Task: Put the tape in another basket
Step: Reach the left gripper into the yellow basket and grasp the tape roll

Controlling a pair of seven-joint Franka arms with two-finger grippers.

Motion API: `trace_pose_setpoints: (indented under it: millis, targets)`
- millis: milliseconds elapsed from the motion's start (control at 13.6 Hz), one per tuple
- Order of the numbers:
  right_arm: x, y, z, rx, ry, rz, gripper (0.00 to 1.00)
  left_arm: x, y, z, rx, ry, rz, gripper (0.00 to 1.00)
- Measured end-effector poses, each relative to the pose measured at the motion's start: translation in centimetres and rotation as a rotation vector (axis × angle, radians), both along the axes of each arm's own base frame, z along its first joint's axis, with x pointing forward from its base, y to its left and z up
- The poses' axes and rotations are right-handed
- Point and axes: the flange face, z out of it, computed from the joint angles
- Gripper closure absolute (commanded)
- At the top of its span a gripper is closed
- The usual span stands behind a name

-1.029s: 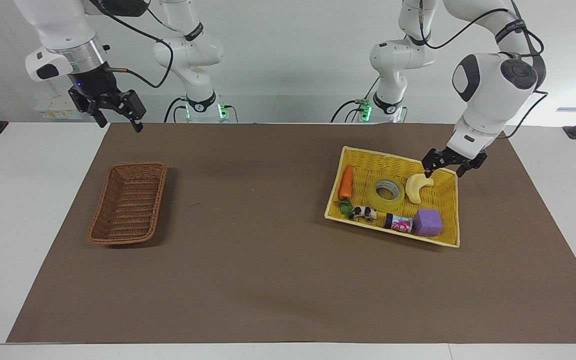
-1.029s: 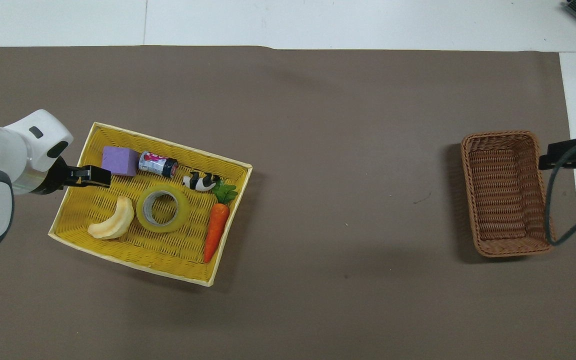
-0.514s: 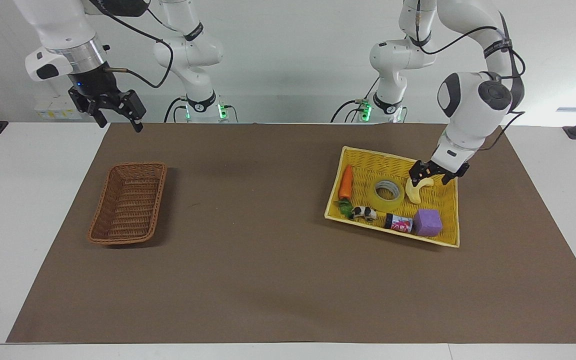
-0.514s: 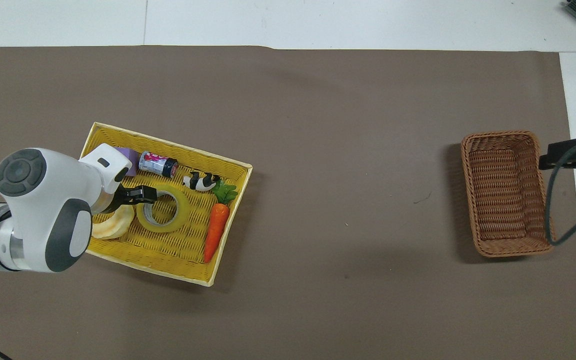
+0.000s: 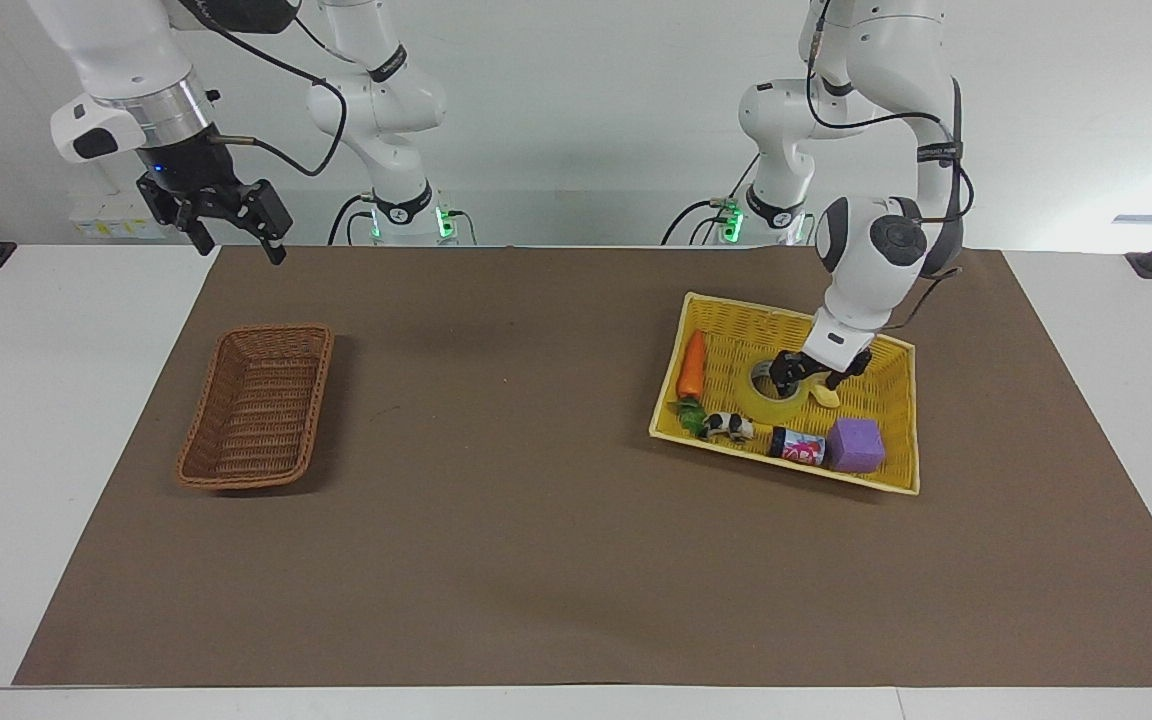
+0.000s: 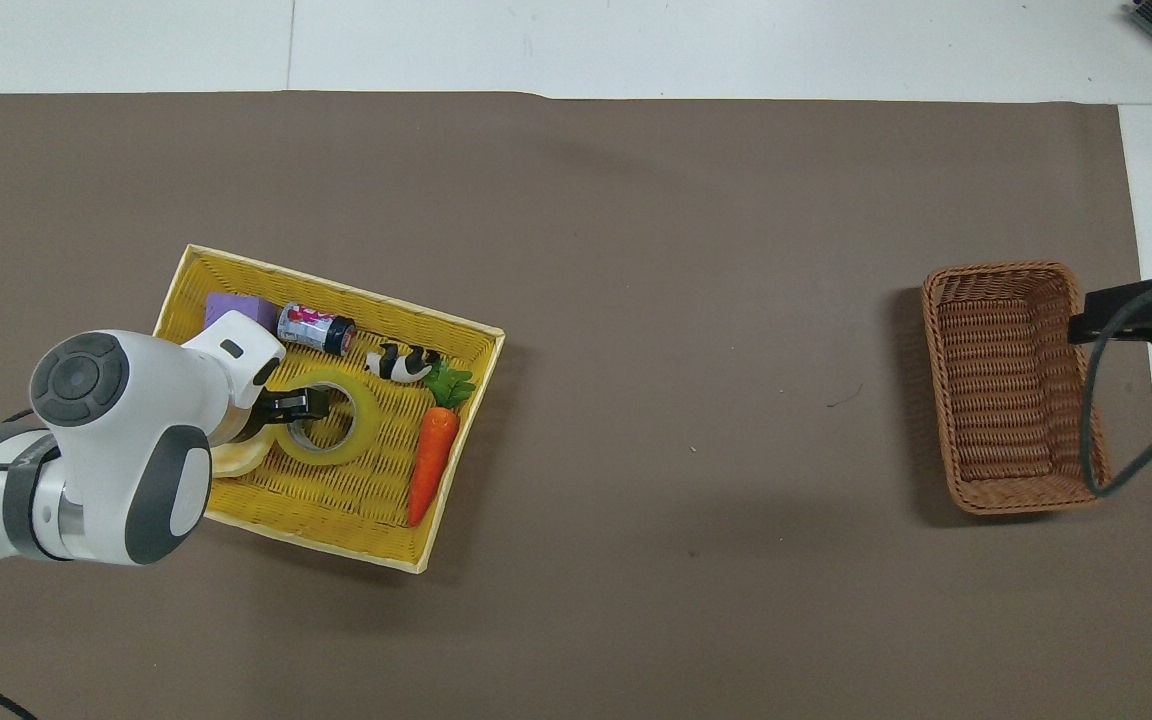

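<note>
Most of the pale yellow curved banana (image 6: 234,458) and part of the purple foam cube (image 6: 228,304) are hidden beneath the left arm, while the right gripper (image 6: 1141,322) is cut off by the overhead view's edge.

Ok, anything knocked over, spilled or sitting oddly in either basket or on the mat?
Nothing stands out. The tape lies flat in the yellow basket, with the left gripper down at its rim. The banana, carrot and purple block all rest inside. The brown basket sits upright; the right gripper waits raised.
</note>
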Motion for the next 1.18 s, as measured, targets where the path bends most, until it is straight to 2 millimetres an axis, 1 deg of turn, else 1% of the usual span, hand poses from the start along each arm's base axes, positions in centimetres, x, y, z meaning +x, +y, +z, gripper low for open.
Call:
trace_pose_setpoints:
  millis: [147,441,661,808,882,955,1029,1102,1176]
  targets:
    - [0.0,0.2,0.0,0.000,0.000,0.003,0.00,-0.1,-0.5,0.1,0.000,-0.001,-0.016,0.08]
    - [0.0,0.2,0.1,0.000,-0.003,0.003,0.00,-0.6,-3.1,0.2,0.000,-0.012,-0.146,0.03]
    - [0.2,0.1,0.2,-0.001,-0.017,0.002,0.00,-0.6,-3.8,0.4,-0.001,-0.021,-0.196,0.00]
    - [0.4,0.1,0.4,-0.002,-0.038,0.002,0.00,-0.7,-4.6,0.5,0.000,-0.028,-0.254,0.00]
    - [0.4,0.1,0.4,-0.002,-0.041,0.001,0.00,-0.8,-5.1,0.5,0.000,-0.029,-0.297,0.05]
    - [0.4,0.1,0.4,-0.002,-0.041,0.001,0.00,-0.9,-5.4,0.5,0.001,-0.029,-0.324,0.17]
    - [0.4,0.1,0.4,-0.002,-0.041,0.001,0.00,-1.0,-5.5,0.5,0.002,-0.028,-0.336,0.52]
    - [0.4,0.1,0.4,-0.002,-0.041,0.001,0.00,-1.1,-5.5,0.4,0.002,-0.022,-0.341,0.75]
    - [0.4,0.1,0.4,-0.002,-0.041,0.001,0.00,-1.2,-5.4,0.3,0.004,-0.012,-0.342,0.88]
